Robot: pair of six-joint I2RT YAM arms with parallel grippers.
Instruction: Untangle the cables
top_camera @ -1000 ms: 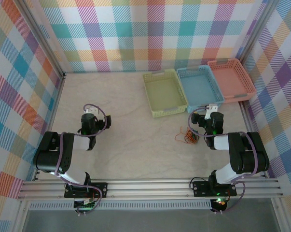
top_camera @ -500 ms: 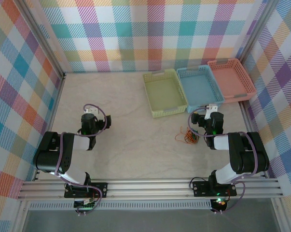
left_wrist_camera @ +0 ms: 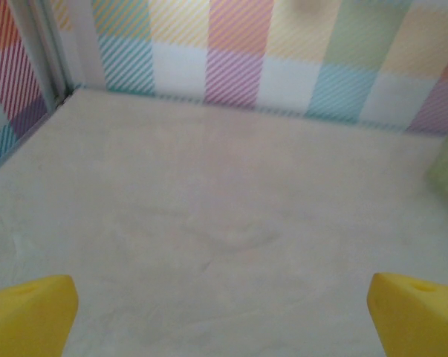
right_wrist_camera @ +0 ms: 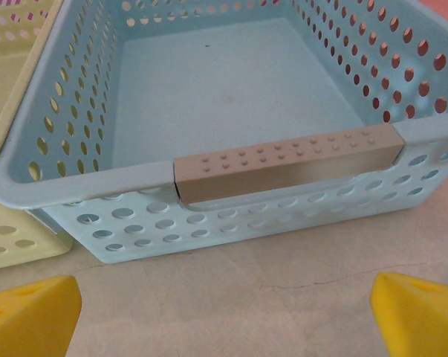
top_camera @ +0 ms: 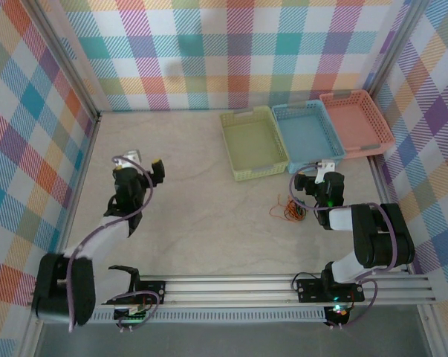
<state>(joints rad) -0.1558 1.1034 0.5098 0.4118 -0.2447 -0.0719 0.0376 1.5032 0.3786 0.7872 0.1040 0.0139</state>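
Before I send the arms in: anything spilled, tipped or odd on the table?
Nothing stands out. The green basket, blue basket and pink basket sit upright side by side; the cables lie as one small tangle on the table near them.

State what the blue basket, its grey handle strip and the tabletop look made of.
The blue basket looks like moulded plastic, faintly glossy, its walls pierced with holes. The grey strip seems matte plastic or rubber, with a dotted texture. The tabletop is smooth and pale with faint veins, perhaps marble-look laminate.
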